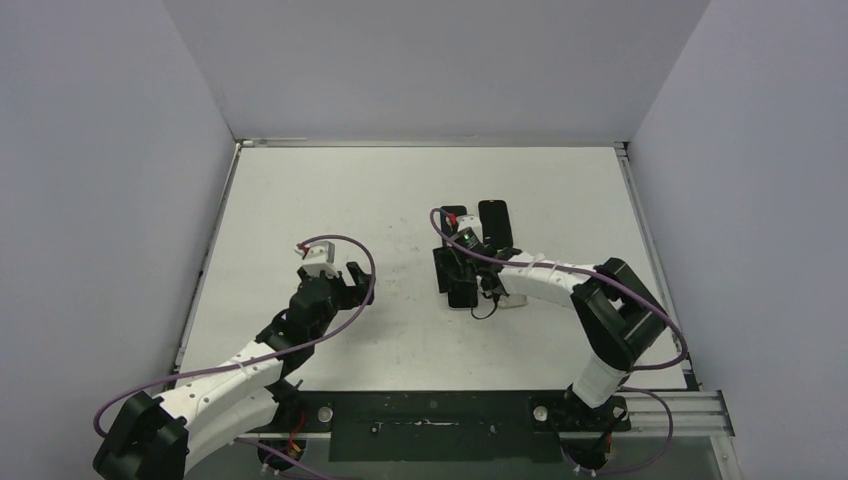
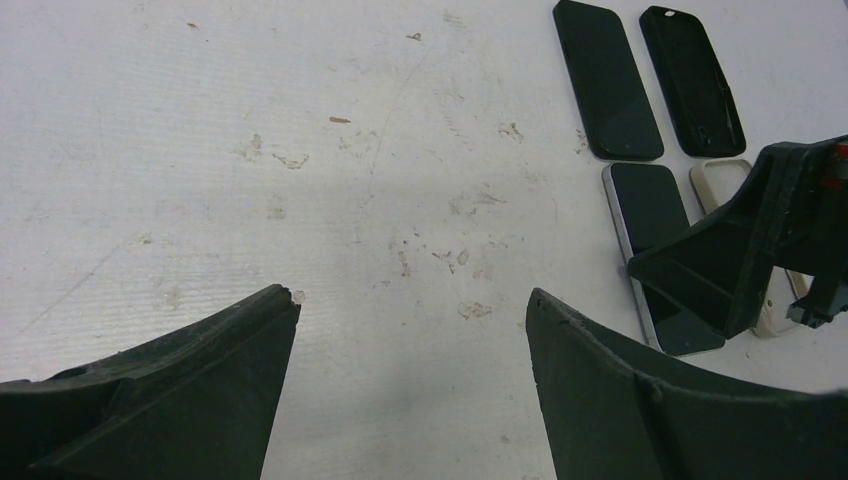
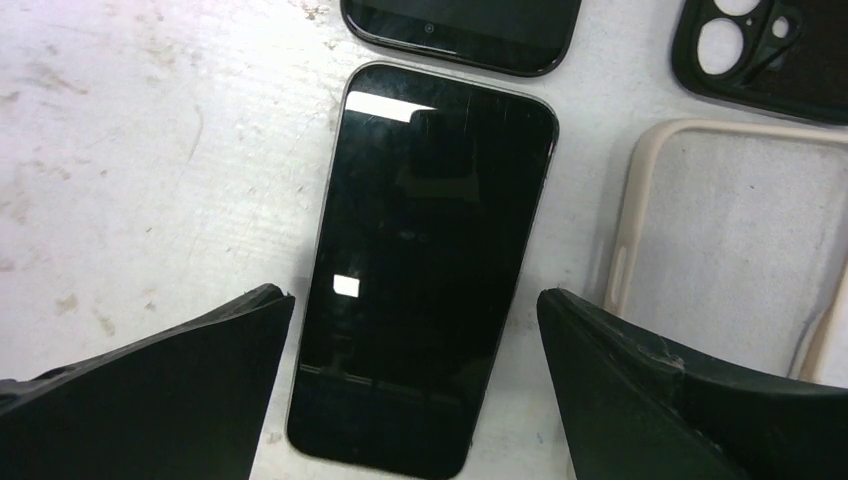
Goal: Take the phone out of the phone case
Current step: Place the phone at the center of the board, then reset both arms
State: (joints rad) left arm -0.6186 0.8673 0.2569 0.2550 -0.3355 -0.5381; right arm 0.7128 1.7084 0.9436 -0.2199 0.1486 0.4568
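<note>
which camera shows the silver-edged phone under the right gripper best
Right wrist: the silver-edged phone lies screen up, nearly whole, framed by the open right gripper. Left wrist shows it partly blocked by that gripper. In top external it is mostly hidden beneath the gripper.

Overhead looks down; close wrist views share the phone (image 3: 420,270).

The phone (image 3: 420,270) lies on the surface (image 3: 120,150), with the case (image 3: 730,250) just right of it. A second phone (image 3: 460,25) and second case (image 3: 770,50) lie behind them.
</note>
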